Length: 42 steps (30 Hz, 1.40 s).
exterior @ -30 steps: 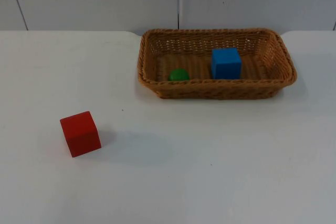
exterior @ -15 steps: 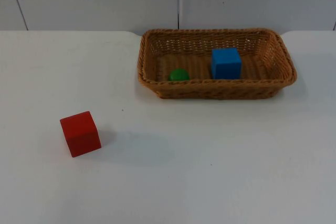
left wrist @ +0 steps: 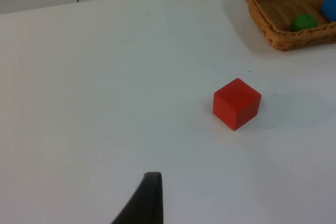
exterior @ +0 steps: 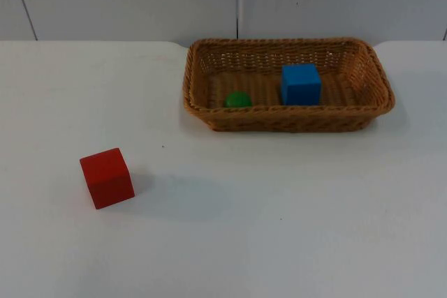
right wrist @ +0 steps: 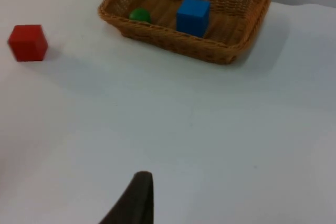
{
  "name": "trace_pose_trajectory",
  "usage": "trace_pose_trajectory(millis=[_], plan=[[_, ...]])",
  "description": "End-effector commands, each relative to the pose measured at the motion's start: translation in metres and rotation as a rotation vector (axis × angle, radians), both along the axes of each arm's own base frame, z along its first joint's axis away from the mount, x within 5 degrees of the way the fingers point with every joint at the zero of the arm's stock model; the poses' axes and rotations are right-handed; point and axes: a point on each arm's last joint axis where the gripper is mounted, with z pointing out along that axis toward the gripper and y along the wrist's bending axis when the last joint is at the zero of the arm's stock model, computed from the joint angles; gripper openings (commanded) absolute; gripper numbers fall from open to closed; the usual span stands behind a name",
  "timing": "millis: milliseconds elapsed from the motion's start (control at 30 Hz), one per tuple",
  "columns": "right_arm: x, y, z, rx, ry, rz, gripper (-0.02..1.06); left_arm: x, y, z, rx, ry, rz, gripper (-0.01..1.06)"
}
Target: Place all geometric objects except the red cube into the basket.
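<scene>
One basket point(exterior: 288, 118), one blue cube point(exterior: 301, 84), one green ball point(exterior: 238, 100), one red cube point(exterior: 107, 177)

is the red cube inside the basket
No, the red cube sits on the white table, well apart from the basket.

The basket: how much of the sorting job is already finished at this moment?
Done: the blue cube and green ball lie inside the basket. The red cube sits on the white table, as required. Nothing is in hand, and nothing appears left to place.
</scene>
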Motion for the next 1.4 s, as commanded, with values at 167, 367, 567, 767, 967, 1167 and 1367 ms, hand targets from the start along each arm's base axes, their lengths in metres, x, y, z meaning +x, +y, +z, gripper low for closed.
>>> trace_pose_trajectory(millis=[167, 367, 567, 767, 967, 1167, 1367], plan=[[-0.0013, 0.0021, -0.0019, 0.006, 0.005, -0.246, 1.05, -0.0003, -0.0008, -0.0018, -0.014, 0.007, -0.001, 1.05], [-0.0018, 0.0030, -0.0019, 0.007, 0.004, -0.377, 1.05, -0.0003, -0.0008, -0.0018, -0.014, 0.007, -0.001, 1.05], [-0.0019, 0.0030, -0.0019, 0.007, 0.004, -0.379, 1.05, -0.0003, -0.0008, -0.0018, -0.014, 0.007, -0.001, 1.05], [-0.0019, 0.0030, -0.0019, 0.007, 0.004, -0.379, 1.05, -0.0003, -0.0008, -0.0018, -0.014, 0.007, -0.001, 1.05], [-0.0019, 0.0030, -0.0019, 0.008, 0.005, -0.380, 1.05, -0.0003, -0.0010, -0.0018, -0.014, 0.006, 0.037, 1.05], [-0.0019, 0.0030, -0.0019, 0.008, 0.005, -0.380, 1.05, -0.0003, -0.0016, -0.0018, -0.015, 0.005, 0.167, 1.05], [-0.0019, 0.0030, -0.0019, 0.008, 0.005, -0.380, 1.05, -0.0002, -0.0019, -0.0018, -0.015, 0.005, 0.233, 1.05]])
